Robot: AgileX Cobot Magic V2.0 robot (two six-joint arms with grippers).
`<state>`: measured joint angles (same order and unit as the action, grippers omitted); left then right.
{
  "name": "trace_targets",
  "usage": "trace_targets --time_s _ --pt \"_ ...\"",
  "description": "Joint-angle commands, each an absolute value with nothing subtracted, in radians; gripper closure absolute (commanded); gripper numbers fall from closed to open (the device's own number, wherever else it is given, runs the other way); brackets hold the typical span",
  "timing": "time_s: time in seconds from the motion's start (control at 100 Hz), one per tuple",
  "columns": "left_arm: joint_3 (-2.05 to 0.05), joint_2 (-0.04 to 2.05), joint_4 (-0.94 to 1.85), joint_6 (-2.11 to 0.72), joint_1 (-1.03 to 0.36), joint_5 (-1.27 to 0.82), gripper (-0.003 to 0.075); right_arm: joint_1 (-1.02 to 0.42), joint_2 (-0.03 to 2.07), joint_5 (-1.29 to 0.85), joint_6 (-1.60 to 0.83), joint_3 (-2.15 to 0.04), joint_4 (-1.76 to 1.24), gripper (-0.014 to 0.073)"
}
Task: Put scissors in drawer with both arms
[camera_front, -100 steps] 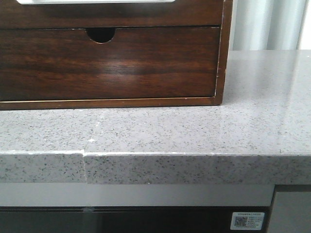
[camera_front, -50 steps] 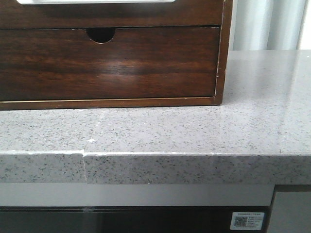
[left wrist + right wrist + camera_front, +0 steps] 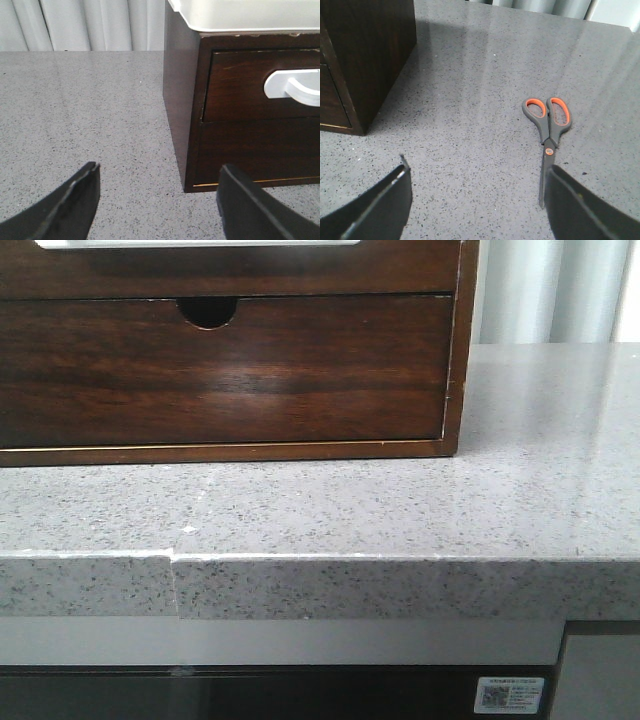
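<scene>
The scissors [image 3: 549, 131], grey with orange-lined handles, lie flat on the speckled grey counter, seen only in the right wrist view, blades pointing toward my right gripper [image 3: 477, 175]. That gripper is open and empty, one fingertip [image 3: 560, 185] just beside the blade tip. The drawer [image 3: 250, 270] is the upper one of a dark wood cabinet, closed, with a whitish strip along its top. It also shows in the left wrist view [image 3: 235, 85]. My left gripper [image 3: 157, 172] is open and empty, in front of the cabinet's corner. Neither gripper shows in the front view.
Below the drawer is a second closed drawer [image 3: 230, 370] with a half-round finger notch [image 3: 207, 310]. The cabinet's side [image 3: 370, 45] stands left of the scissors. The counter's front edge [image 3: 320, 585] runs across the front view; curtains hang behind.
</scene>
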<state>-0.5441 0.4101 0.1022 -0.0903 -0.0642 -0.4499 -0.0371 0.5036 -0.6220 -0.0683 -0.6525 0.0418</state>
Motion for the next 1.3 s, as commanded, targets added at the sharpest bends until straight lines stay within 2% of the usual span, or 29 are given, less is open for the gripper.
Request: trace_targets --time_s 0.0,0.25,0.51,0.73,1.1,1.29 --pt "-0.580 0.421 0.112 -0.087 -0.063 -0.377 0.0230 -0.030 0.517 -0.547 -0.069 -0.690 0.061 0.0089" --pt "-0.580 0.423 0.221 -0.087 -0.063 -0.368 0.0230 -0.030 0.517 -0.553 -0.066 -0.690 0.046 0.0089" --pt "-0.581 0.479 0.321 -0.087 -0.063 -0.362 0.0230 -0.030 0.609 -0.629 0.157 -0.718 0.224 0.0093" --pt "-0.592 0.533 0.573 -0.090 -0.063 -0.371 0.0230 -0.030 0.675 -0.702 0.178 -0.727 0.197 0.0093" --pt "-0.592 0.698 1.104 -0.497 -0.104 -0.377 0.0230 0.018 0.685 -0.763 0.175 -0.773 0.230 0.0114" --pt "-0.592 0.780 1.410 -0.744 -0.104 -0.402 0.0230 0.018 0.738 -0.862 0.094 -0.819 0.126 0.0113"
